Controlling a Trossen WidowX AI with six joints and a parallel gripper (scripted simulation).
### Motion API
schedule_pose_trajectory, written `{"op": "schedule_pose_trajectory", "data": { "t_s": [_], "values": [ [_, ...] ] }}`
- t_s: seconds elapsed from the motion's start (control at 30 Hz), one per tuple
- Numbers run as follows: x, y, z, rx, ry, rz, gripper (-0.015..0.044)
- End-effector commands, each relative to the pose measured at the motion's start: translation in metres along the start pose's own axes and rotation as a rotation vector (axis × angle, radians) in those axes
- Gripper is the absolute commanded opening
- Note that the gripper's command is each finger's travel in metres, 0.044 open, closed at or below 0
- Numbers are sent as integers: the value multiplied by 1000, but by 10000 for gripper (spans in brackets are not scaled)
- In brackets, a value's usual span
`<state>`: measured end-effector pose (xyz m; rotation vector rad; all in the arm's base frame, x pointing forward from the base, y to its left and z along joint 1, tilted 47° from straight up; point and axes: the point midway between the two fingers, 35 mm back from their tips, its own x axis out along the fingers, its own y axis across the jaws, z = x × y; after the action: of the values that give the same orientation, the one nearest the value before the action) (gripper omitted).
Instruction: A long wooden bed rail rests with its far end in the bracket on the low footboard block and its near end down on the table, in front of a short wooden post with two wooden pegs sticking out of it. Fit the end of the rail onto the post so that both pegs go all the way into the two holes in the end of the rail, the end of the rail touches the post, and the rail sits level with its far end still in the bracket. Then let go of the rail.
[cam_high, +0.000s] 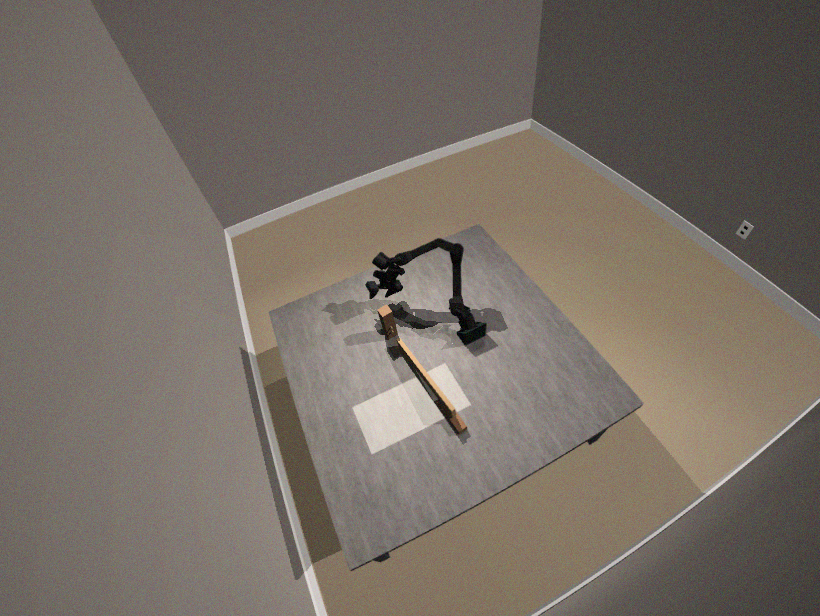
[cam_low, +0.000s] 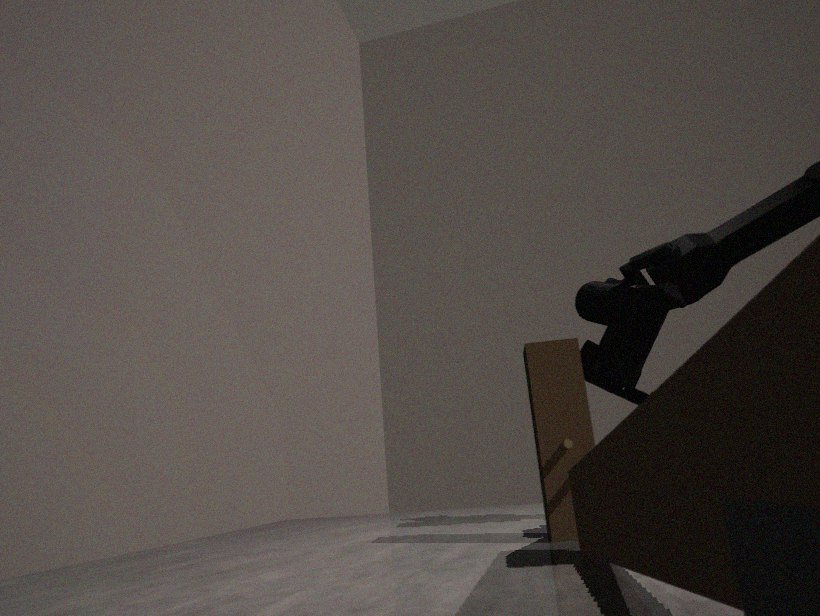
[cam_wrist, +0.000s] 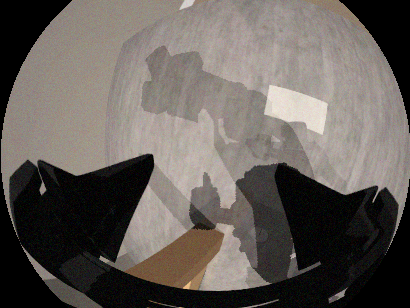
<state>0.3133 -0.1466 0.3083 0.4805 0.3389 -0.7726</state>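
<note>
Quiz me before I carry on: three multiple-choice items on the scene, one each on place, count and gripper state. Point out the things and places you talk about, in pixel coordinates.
1. Where is the pale patch?
A) on a wall
B) on the table
C) on the floor

2. How many arms are there?
A) one
B) two
C) three

3. How is the gripper?
A) shut on the rail
B) shut on the post
C) open, holding nothing

1: B, the pale patch (cam_high: 391, 417) lies on the table (cam_high: 530, 397), partly under the rail (cam_high: 424, 374) (cam_low: 676, 477) in the top view.
2: A, a single arm (cam_high: 456, 275) (cam_low: 762, 218) shows.
3: C, the gripper (cam_high: 381, 291) (cam_wrist: 216, 166) has its fingers wide apart, with neither the rail nor the post (cam_high: 388, 324) (cam_low: 556, 397) (cam_wrist: 175, 257) between them.
</note>
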Motion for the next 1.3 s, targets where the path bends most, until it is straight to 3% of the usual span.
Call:
{"op": "schedule_pose_trajectory", "data": {
  "t_s": [0.0,0.4,0.57,0.77,0.97,1.17,1.27],
  "values": [
    [-7,40,-24,-169,48,92,440],
    [-43,144,-124,-980,111,388,440],
    [-52,161,-160,-1263,120,447,440],
    [-45,154,-212,-1635,225,433,440],
    [-39,109,-292,-2293,510,371,440],
    [-44,64,-336,-2950,830,310,440],
    [-44,61,-340,-3020,869,303,440]
  ]
}}
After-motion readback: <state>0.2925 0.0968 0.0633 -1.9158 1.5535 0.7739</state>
